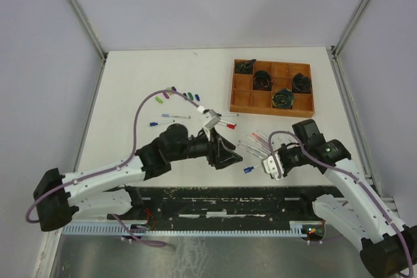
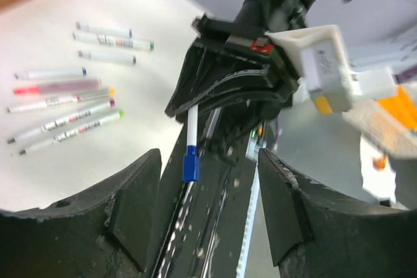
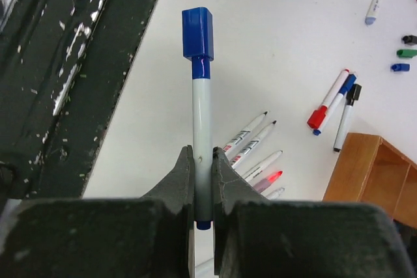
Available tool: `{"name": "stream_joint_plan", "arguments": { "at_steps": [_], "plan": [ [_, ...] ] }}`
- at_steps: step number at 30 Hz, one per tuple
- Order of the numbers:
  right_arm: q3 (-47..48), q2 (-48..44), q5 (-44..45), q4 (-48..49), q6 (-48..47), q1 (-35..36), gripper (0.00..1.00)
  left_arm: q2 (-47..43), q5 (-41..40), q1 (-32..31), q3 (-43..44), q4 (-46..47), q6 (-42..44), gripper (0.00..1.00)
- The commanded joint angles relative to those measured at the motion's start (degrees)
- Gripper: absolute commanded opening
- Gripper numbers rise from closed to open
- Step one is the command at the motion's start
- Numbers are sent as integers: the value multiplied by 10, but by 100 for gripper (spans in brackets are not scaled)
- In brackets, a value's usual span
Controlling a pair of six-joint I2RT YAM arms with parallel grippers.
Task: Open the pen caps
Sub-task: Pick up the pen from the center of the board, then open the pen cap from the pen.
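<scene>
Roughly midway through the task. The right hand (image 3: 202, 157) was clamped on the barrel of one pen (image 3: 202, 115), holding it out with its blue cap (image 3: 197, 30) at the far end. The left hand (image 2: 208, 164) stood open, its fingers still short of that cap and touching neither side of it; the cap sat on the pen, and whether it had been loosened could not be told.

Done, as far as could be judged: a row of bare-tipped pens (image 1: 257, 142) lay on the tabletop (image 1: 143, 69) just beside the right hand, and several loose caps (image 1: 179, 94) in purple, green and blue lay scattered well apart from them, toward the far left.

Left to do: the held pen, plus at least a few capped pens (image 3: 335, 99) with red, blue and black ends lying near the wooden tray (image 1: 260, 111), and what looked like two more blue ones (image 1: 166, 119) near the loose caps.
</scene>
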Motion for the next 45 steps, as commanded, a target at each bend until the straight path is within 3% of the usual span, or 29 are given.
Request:
{"name": "stream_joint_plan", "arguments": {
  "at_steps": [1, 4, 7, 11, 17, 22, 36, 45],
  "plan": [
    [55, -3, -44, 47, 213, -9, 2, -103, -127, 0, -130, 297, -94, 72],
    [75, 3, -29, 123, 425, -17, 2, -151, -203, 0, -219, 416, -150, 85],
    [87, 12, -1, 188, 587, -24, 2, -152, -258, 0, -262, 476, -204, 87],
    [96, 34, -8, 226, 699, -37, 1, -102, -275, -1, -254, 504, -286, 87],
    [96, 47, 1, 235, 718, -38, 2, -30, -372, -27, -236, 523, -364, 84],
    [89, 46, -6, 247, 727, -37, 2, 7, -458, -60, -222, 527, -375, 82],
    [84, 53, -22, 249, 724, -37, 1, 133, -539, -91, -155, 587, -383, 70],
    [80, 61, -25, 252, 720, -36, 1, 175, -541, -92, -126, 606, -393, 60]
  ]
}}
